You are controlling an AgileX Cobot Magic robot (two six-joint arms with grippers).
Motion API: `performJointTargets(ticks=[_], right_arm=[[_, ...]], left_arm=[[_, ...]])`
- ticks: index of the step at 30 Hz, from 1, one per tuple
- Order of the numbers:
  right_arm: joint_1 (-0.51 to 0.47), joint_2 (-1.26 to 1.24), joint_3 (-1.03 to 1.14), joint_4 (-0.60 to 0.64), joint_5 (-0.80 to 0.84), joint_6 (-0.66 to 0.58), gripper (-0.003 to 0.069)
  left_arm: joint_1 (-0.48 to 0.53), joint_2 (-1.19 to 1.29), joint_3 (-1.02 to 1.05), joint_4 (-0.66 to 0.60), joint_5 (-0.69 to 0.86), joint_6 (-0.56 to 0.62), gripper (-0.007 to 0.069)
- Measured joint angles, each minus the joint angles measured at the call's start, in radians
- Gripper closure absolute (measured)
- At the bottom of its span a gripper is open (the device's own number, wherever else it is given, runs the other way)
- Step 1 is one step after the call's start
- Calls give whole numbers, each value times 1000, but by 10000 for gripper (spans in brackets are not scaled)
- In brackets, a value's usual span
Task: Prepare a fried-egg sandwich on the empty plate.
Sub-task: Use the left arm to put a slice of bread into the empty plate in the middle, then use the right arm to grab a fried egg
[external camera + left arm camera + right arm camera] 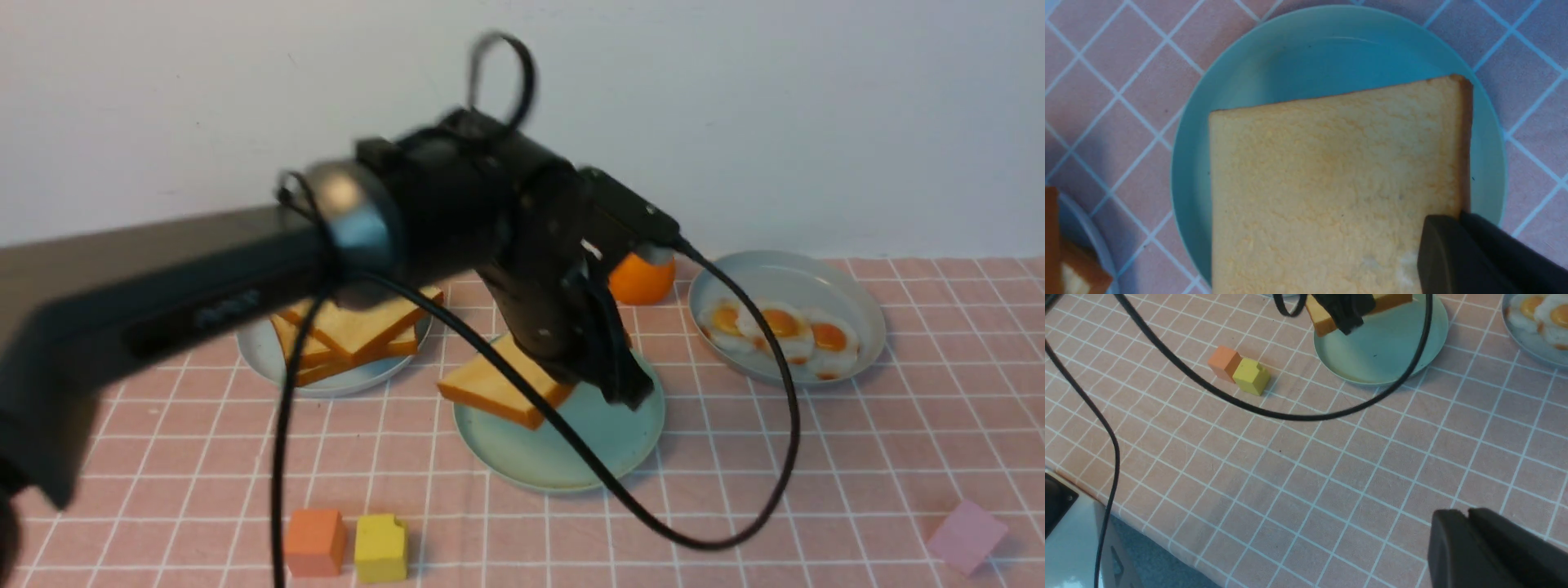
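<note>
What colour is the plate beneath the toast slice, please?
Mint green, plain: the plate under the toast slice shows best in the left wrist view.

Mint-green plate (571, 457): round, shallow, low rim, flat on the desk right below the left gripper (624, 390). One square golden toast slice (492, 385) with a brown crust was pinched at one edge in that gripper. It stuck out to the gripper's left, tilted, over the plate's far-left part.

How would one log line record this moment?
left tool: shut on square golden toast slice | slice: over round mint-green plate
</note>
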State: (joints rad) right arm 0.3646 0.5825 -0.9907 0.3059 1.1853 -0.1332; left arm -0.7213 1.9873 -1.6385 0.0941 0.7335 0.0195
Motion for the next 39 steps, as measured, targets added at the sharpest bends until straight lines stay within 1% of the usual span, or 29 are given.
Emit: performJointTargets(ticks=[5,12,16,17,18,19,21,22,23,24,25,28,30,32,34,35,36,37,38,39], right_arm=[[0,-15,0,0,24,0,574],[0,-21,0,0,46,0,574],[0,-21,0,0,53,0,574],[0,-21,0,0,53,0,574],[0,-21,0,0,53,0,574],[0,-21,0,0,53,0,574],[0,-21,0,0,53,0,574],[0,-21,0,0,53,0,574],[0,-21,0,0,53,0,574],[0,-21,0,0,53,0,574],[0,-21,0,0,53,0,574],[0,-21,0,0,53,0,574],[0,-21,0,0,53,0,572],[0,-19,0,0,53,0,570],[0,-17,0,0,53,0,568],[0,-6,0,-1,50,0,566],[0,-5,0,-1,50,0,566],[0,13,0,-3,44,0,566],[0,34,0,-7,43,0,564],[0,46,0,-12,42,1,563]], left_arm=[[0,67,0,24,-58,-8,612],[-2,92,1,13,-94,-8,612],[-2,94,1,7,-97,-8,590],[-2,100,1,6,-99,-8,565],[-2,101,1,6,-99,-8,556],[-2,104,1,6,-99,-8,516],[-2,106,1,6,-99,-8,464],[-2,107,-3,6,-95,-8,377],[-2,107,-4,6,-91,-8,368],[-2,107,-10,5,-83,-8,323],[-2,107,-25,4,-59,-10,263],[-2,107,-72,2,13,-33,171],[-2,107,-114,2,69,-53,126],[-2,107,-175,-6,170,-96,100],[-2,105,-201,-14,204,-112,101],[-2,82,-242,-38,255,-130,132],[-2,82,-242,-42,260,-130,132],[-2,35,-261,-86,295,-131,197],[-2,6,-265,-108,318,-131,237],[-2,-35,-268,-135,345,-130,295]])
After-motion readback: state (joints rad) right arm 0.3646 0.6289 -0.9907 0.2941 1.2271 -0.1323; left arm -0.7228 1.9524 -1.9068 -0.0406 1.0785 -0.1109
